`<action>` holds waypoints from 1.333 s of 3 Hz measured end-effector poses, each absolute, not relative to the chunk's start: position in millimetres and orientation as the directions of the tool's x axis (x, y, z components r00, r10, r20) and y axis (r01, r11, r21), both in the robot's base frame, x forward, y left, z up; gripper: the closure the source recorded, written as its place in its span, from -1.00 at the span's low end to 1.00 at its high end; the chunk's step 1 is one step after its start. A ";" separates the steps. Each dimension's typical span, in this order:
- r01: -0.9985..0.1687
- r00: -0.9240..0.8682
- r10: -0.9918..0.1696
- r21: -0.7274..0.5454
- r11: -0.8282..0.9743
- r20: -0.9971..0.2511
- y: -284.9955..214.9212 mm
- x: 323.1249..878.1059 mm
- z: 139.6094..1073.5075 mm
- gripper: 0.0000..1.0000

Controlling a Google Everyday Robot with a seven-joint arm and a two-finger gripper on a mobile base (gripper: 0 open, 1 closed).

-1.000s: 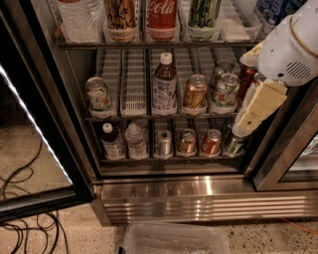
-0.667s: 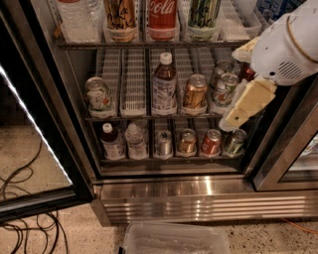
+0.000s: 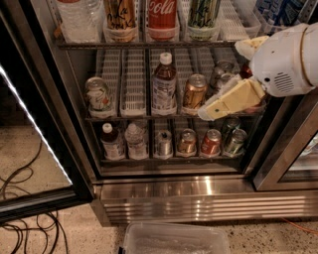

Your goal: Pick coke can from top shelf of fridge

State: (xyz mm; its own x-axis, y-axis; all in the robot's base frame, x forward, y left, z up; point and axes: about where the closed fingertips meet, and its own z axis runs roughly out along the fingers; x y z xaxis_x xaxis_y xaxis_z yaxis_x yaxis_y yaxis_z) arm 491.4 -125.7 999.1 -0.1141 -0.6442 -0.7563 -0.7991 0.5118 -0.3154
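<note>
Coke can [image 3: 162, 17] upright on top shelf [image 3: 149, 44]. Gripper [image 3: 211, 110] below and right of can, fully open. Best raised level with can, then advanced straight, clear of neighbouring cans [image 3: 120, 20].

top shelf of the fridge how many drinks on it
4. Left to right: a clear bottle, a gold-and-black can, the coke can, a green-and-white can. The gripper is lower, before the middle rack's right side; the arm covers the top shelf's right end, so more may be hidden.
</note>
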 end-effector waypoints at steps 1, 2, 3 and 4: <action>-0.753 -0.095 -0.608 -0.343 0.562 -0.788 -127.7 504.9 1017.1 -1.00; -0.754 -0.069 -0.601 -0.353 0.554 -0.796 -121.2 504.8 1020.2 -1.00; -0.733 0.003 -0.574 -0.392 0.556 -0.819 -96.3 517.2 1039.9 -1.00; -0.665 0.042 -0.515 -0.408 0.625 -0.856 -79.6 531.5 1061.0 -1.00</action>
State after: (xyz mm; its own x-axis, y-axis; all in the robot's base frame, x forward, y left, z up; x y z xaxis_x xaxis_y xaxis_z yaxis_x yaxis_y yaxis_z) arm 531.5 -79.6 1061.0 0.0423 -0.5148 -0.8563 -0.6654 0.6248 -0.4085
